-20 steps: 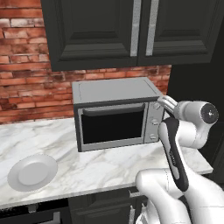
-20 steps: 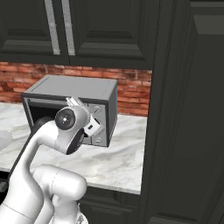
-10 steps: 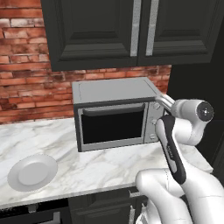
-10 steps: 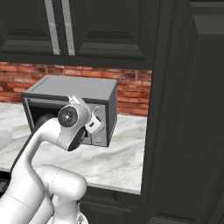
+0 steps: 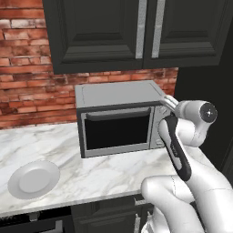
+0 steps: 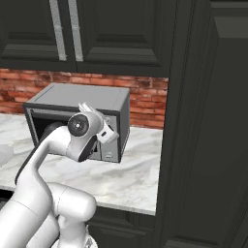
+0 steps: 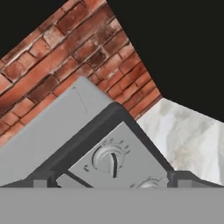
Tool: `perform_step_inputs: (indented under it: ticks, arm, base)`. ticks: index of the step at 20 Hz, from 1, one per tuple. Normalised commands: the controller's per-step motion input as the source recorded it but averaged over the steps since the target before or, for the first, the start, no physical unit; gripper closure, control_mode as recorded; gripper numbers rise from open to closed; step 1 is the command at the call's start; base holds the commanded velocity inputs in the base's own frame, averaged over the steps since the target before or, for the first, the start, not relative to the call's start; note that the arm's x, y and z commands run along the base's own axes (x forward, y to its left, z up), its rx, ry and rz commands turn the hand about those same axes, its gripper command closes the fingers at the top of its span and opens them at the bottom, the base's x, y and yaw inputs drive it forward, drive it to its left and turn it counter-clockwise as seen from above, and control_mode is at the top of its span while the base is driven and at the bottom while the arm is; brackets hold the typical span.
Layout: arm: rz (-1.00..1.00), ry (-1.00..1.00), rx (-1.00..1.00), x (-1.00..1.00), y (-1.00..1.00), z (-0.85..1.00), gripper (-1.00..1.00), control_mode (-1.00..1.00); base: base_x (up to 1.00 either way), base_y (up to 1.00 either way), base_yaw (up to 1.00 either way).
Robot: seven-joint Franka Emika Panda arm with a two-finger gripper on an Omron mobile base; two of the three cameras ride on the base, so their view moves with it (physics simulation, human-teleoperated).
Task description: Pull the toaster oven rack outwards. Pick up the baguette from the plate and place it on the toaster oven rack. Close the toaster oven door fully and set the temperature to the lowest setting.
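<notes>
While everything sits on the marble counter (image 5: pixel 104 170), here's the count:
toaster oven (image 5: pixel 119 117): one, grey box far back against the brick wall (image 5: pixel 27 77), flat top bare.
toaster oven door (image 5: pixel 117 132): one, shut, dark glass, bar handle along its top edge.
knobs: two visible up close, top knob (image 7: pixel 109 159) fully seen, the next one (image 7: pixel 151 183) barely peeking in.
plate (image 5: pixel 33 178): one, white, near left of the counter, well apart from the oven, nothing on it.
gripper (image 6: pixel 107 133): one, jaws spread wide, holding nothing, right by the oven's knob panel on the right.
cabinets (image 5: pixel 136 32): dark, above.
</notes>
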Motion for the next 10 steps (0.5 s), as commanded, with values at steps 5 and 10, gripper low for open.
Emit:
perform_step_inputs:
  ticks: [5, 10]
  arm:
    - [0.0, -0.1, 0.0, 0.05, 0.0, -0.04, -1.0, -1.0]
    - [0.02, -0.04, 0.0, 0.1, 0.0, -0.25, -1.0, -1.0]
  base:
    - [0.0, 0.0, 0.0]
    - [0.0, 0.0, 0.0]
